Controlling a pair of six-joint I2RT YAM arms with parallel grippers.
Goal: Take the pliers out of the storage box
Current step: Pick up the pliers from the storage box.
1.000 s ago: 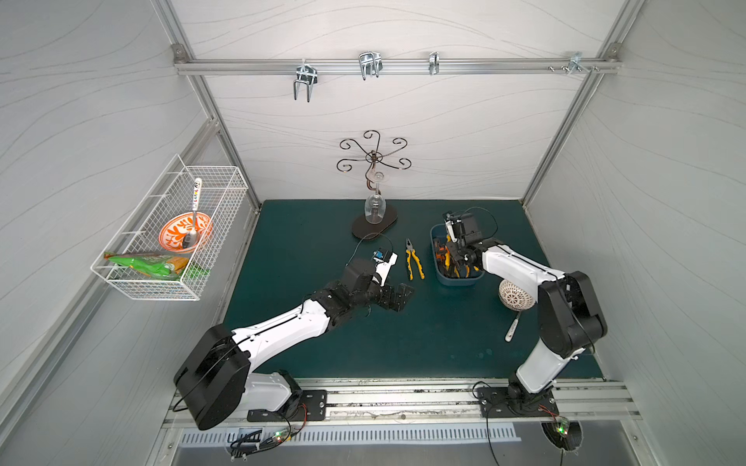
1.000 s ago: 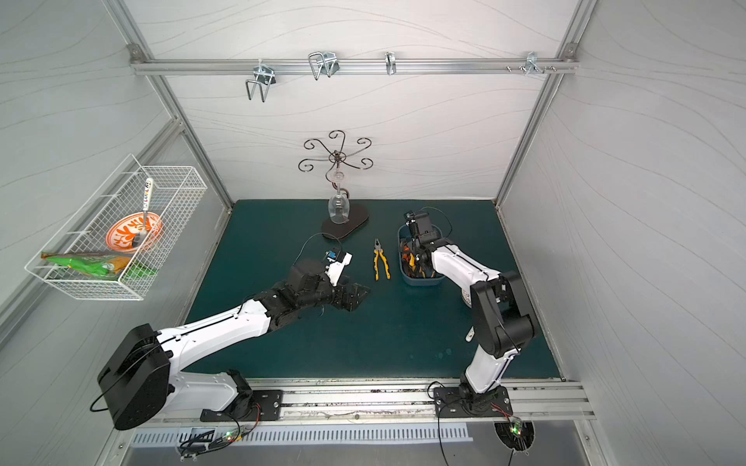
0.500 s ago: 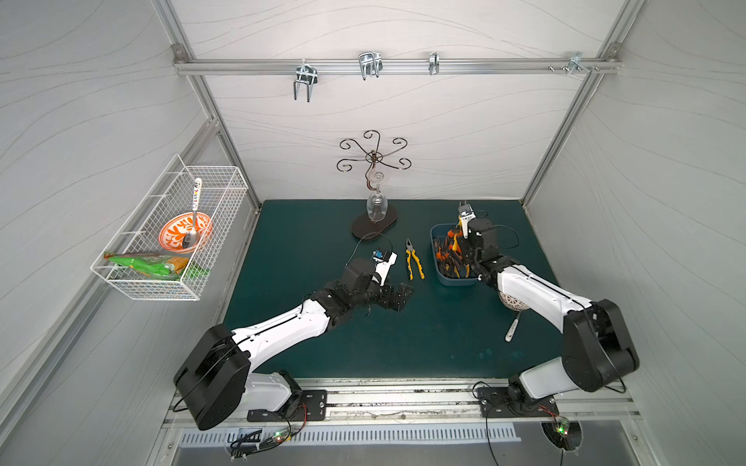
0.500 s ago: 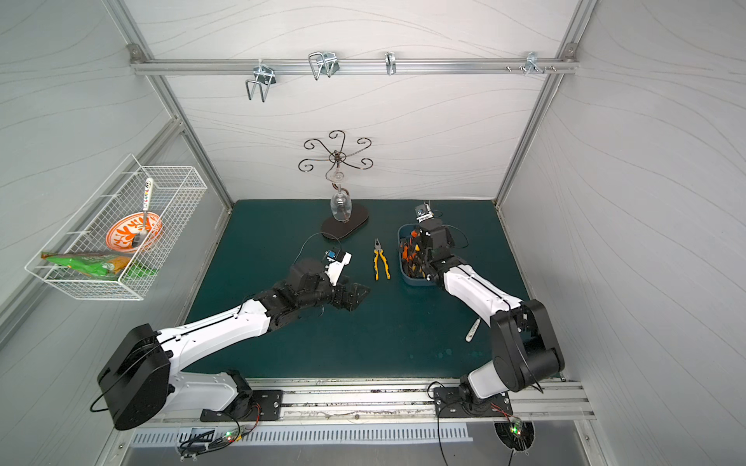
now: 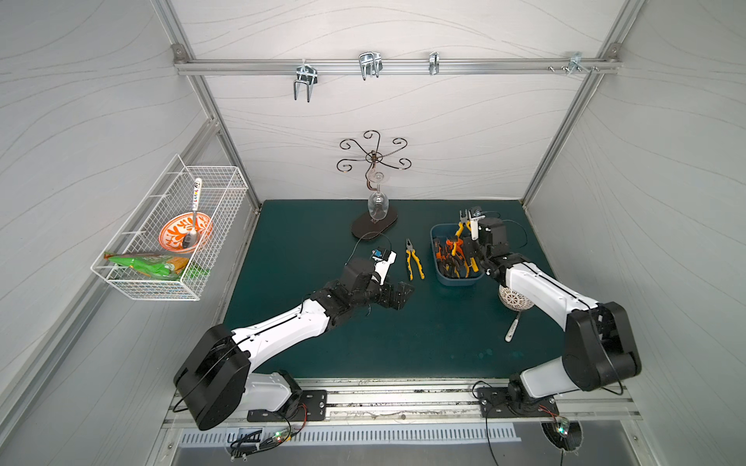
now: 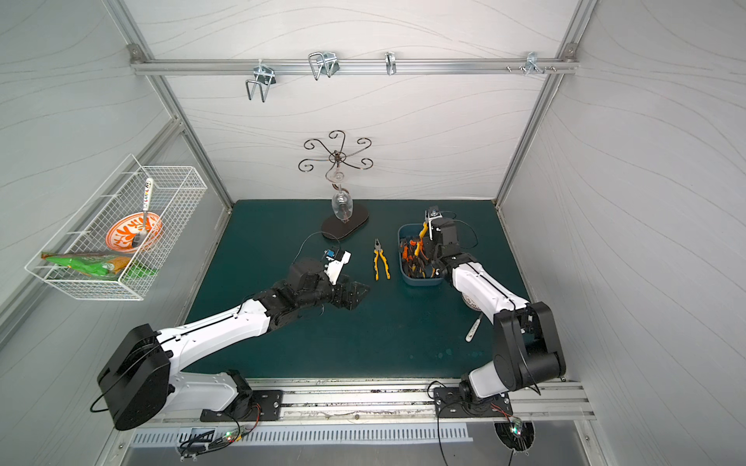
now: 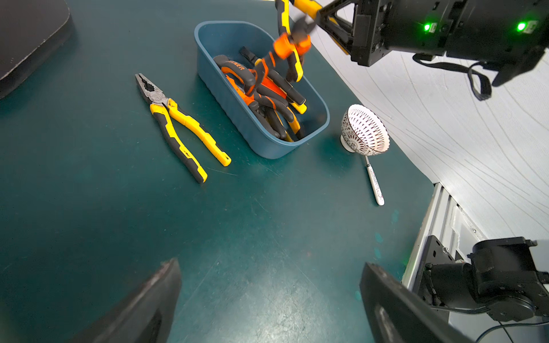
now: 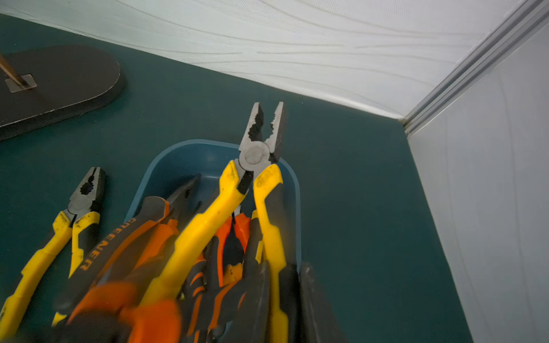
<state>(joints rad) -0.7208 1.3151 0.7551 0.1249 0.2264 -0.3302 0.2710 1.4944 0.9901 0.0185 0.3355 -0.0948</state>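
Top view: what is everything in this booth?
box: one, blue, on mat
pliers in box: several, orange-black, yellow-black, piled
loose pliers: one, yellow-black, beside box
raised pliers: one, yellow-black, above box
patterned bowl: one, white, beside box
utensil: one, white, by that bowl
wire basket: one, white, left wall; holds orange bowl, spoon, green packet
stand: one, dark, back of mat, glass hanging
hooks: several, silver, back rail
left claw: one, black, open over mat
right claw: one, black, shut on raised pliers
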